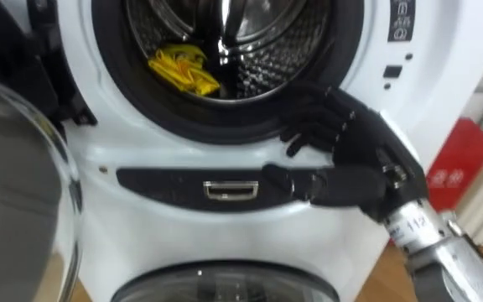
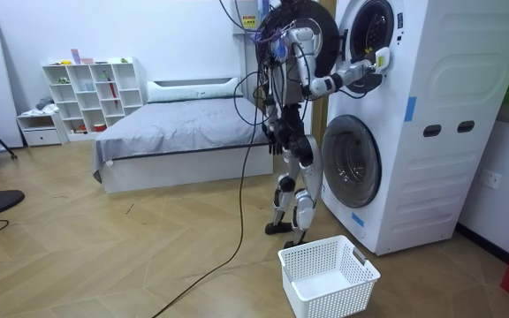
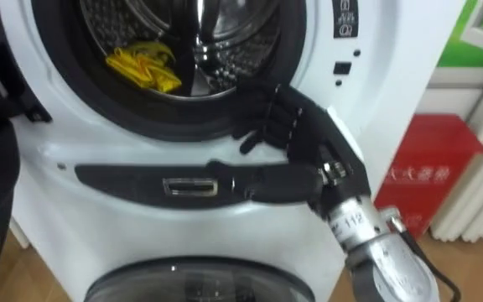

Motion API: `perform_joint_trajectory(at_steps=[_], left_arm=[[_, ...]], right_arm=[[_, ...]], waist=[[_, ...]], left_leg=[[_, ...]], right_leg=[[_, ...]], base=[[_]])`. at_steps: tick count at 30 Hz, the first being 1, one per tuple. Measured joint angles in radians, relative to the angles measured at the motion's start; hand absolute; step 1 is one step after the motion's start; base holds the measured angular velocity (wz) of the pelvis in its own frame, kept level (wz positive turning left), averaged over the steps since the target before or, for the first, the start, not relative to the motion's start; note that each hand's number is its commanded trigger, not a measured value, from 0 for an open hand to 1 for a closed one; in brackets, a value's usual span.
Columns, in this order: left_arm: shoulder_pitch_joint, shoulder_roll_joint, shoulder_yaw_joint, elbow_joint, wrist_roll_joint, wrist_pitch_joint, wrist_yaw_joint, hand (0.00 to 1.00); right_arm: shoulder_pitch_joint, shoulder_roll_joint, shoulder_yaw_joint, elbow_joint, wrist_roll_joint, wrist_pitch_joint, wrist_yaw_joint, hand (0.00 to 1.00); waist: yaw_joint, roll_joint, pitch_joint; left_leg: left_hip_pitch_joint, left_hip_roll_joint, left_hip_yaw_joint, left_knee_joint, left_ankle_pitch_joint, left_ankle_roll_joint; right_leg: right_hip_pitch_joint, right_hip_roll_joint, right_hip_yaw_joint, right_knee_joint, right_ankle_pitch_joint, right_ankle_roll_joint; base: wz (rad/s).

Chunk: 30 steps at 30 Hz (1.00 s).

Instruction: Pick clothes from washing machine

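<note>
A crumpled yellow cloth lies in the steel drum of the upper washing machine, left of the drum's middle. My right hand is outside the drum, at the lower right of the dark door ring. Its fingers are relaxed, their tips rest on the ring, and it holds nothing. The thumb points left along the dark panel under the opening. The cloth lies well to the hand's left and deeper inside. In the room view I stand upright facing the stacked machines, right arm raised to the upper opening.
The upper machine's glass door hangs open at my left. The lower machine's round door is shut below. A white laundry basket stands on the floor by my feet. A red object stands right of the machines. A bed is behind me.
</note>
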Motion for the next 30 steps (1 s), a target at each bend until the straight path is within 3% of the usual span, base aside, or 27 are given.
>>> perform_joint_trajectory(at_steps=[3,8,11,18,20,25,28,30], left_arm=[[-0.010,-0.007,0.000,-0.012,-0.001,0.000,-0.013,0.00],[-0.018,-0.006,-0.001,-0.014,0.000,-0.002,-0.044,0.00],[-0.020,0.002,-0.001,-0.012,0.000,-0.002,-0.056,0.00],[-0.025,0.013,-0.003,-0.004,0.000,-0.004,-0.061,0.00],[-0.028,0.020,-0.005,-0.003,0.000,-0.005,-0.075,0.00],[-0.042,0.025,-0.010,-0.004,0.000,-0.017,-0.083,0.00],[-0.048,0.031,-0.010,-0.005,0.000,-0.027,-0.083,0.00],[-0.048,0.034,-0.010,-0.005,0.000,-0.027,-0.083,0.00]], right_arm=[[0.000,-0.001,0.000,0.000,-0.001,0.000,0.003,0.00],[-0.003,-0.009,0.005,-0.009,-0.008,0.000,0.042,0.00],[-0.003,-0.043,0.030,-0.034,-0.008,0.001,0.068,0.00],[-0.004,-0.057,0.032,-0.058,-0.009,0.009,0.132,0.00],[-0.006,-0.078,0.035,-0.092,-0.008,0.009,0.167,0.00],[-0.140,-0.074,0.104,-0.149,0.040,0.006,0.264,0.00],[-0.169,-0.068,0.137,-0.174,0.042,0.007,0.328,0.00],[-0.176,-0.068,0.146,-0.175,0.042,0.007,0.358,0.00]], waist=[[0.009,-0.001,-0.0008],[0.016,-0.005,-0.0141],[0.013,-0.006,-0.0143],[0.018,-0.013,-0.0107],[0.032,-0.020,-0.0109],[0.059,-0.032,-0.0140],[0.077,-0.040,-0.0182],[0.090,-0.048,-0.0169]], left_leg=[[-0.006,0.004,-0.005,0.000,0.002,-0.007],[-0.012,0.013,-0.003,-0.021,0.015,-0.016],[-0.010,0.016,0.000,-0.024,0.018,-0.020],[0.001,0.030,-0.002,-0.040,0.020,-0.033],[-0.001,0.035,-0.004,-0.039,0.017,-0.038],[0.006,0.039,-0.006,-0.055,0.021,-0.045],[0.012,0.038,-0.006,-0.052,0.021,-0.045],[0.023,0.036,-0.006,-0.055,0.020,-0.044]], right_leg=[[-0.003,0.001,-0.008,-0.001,0.000,-0.005],[-0.012,0.009,-0.009,-0.019,0.013,-0.019],[-0.006,0.018,-0.010,-0.033,0.020,-0.027],[0.006,0.031,-0.018,-0.050,0.017,-0.038],[0.003,0.034,-0.025,-0.049,0.011,-0.047],[0.007,0.037,-0.030,-0.051,0.009,-0.061],[0.028,0.036,-0.042,-0.069,0.006,-0.060],[0.042,0.033,-0.045,-0.072,0.002,-0.054]], base=[[0.05],[-0.05],[-0.06],[0.01],[0.00],[0.09],[0.19],[0.16]])
